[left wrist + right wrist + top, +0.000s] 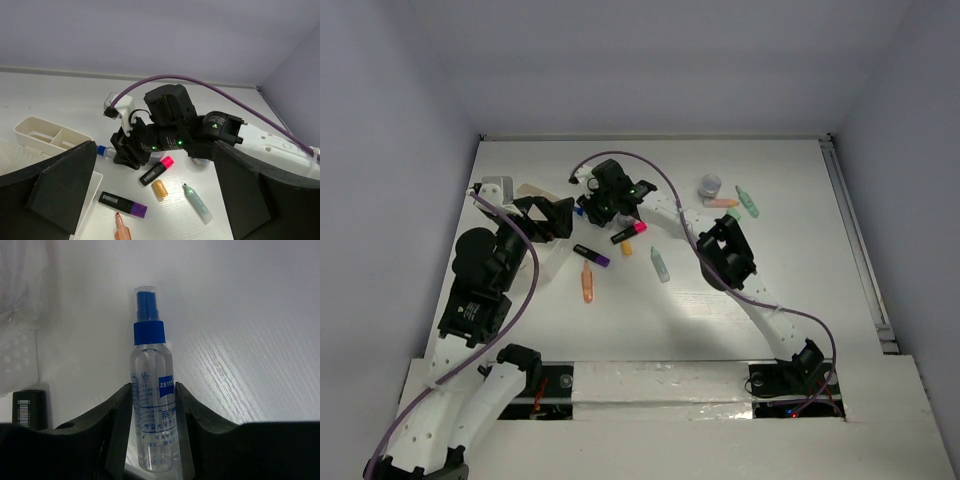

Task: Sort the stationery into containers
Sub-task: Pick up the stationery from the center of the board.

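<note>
— Right gripper [153, 390] pinches a clear, blue-capped spray bottle [150, 360] lying on the table [250, 315]; only its wrist view shows the label.

— Overhead, the gripper mostly covers it. Left gripper [548, 215] hangs spread wide by the white bins [37, 131].

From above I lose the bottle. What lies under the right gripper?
A clear spray bottle, lying on the table between the fingers of the right gripper, blue cap pointing away. From above, the gripper covers most of it.
</note>
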You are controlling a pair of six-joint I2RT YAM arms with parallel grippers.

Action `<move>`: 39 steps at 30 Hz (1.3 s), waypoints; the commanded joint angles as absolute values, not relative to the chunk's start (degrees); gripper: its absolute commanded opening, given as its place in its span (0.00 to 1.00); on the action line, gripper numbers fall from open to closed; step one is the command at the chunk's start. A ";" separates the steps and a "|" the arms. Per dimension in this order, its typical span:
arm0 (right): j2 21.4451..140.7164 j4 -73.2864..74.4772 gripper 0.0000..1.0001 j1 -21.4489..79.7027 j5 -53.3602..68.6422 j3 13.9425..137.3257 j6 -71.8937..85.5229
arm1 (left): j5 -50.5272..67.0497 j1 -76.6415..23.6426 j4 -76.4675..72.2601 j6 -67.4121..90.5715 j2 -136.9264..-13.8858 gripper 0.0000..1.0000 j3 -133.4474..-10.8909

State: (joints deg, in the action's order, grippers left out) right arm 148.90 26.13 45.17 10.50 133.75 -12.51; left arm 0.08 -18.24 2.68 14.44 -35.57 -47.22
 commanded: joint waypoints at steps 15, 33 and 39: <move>146.00 19.88 0.00 46.41 7.12 125.53 -14.33 | 1.76 -17.67 1.93 20.47 -37.97 0.99 -49.66; 124.11 -13.44 0.00 46.41 6.06 99.94 -0.09 | -1.32 -17.67 4.92 25.49 -39.90 0.99 -50.18; 114.64 -21.17 0.00 46.41 7.38 90.37 5.62 | -2.11 -17.67 4.84 28.55 -44.73 0.96 -51.41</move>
